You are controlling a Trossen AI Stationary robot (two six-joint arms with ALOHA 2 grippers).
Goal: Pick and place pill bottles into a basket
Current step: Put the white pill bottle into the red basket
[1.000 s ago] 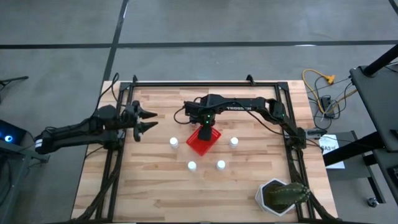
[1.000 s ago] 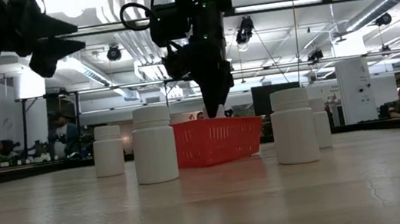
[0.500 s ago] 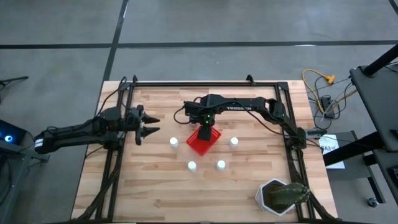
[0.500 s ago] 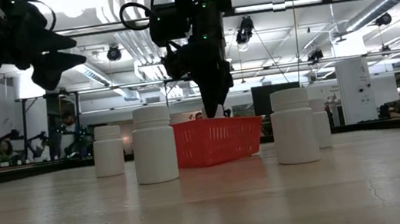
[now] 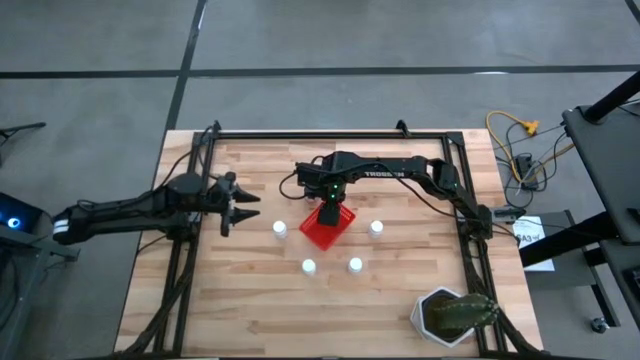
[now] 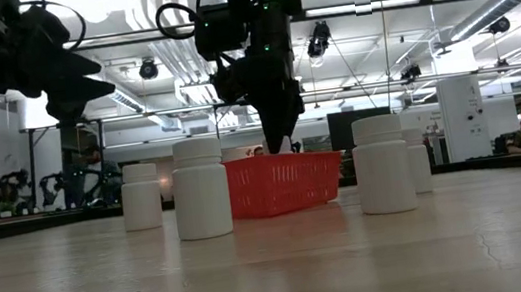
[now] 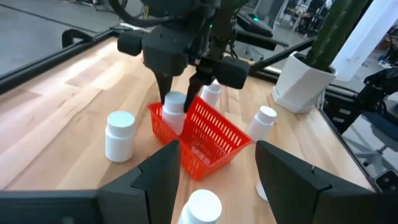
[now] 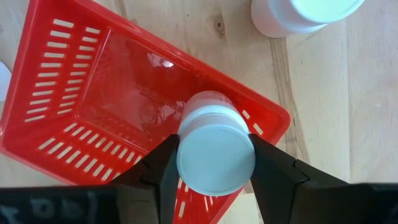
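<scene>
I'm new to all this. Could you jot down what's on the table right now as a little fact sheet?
Table: wooden top
Basket: red basket, mid-table
Bottle being placed: held bottle, over the basket
Right gripper: jaws shut on that bottle
Left gripper: jaws open, empty, left of the basket
Loose bottles: five loose bottles standing around the basket
Other: potted plant at a table corner

Six white pill bottles (image 5: 281, 229), one red basket (image 5: 318, 233), one potted plant (image 5: 452, 316), two arms (image 5: 120, 212).
</scene>
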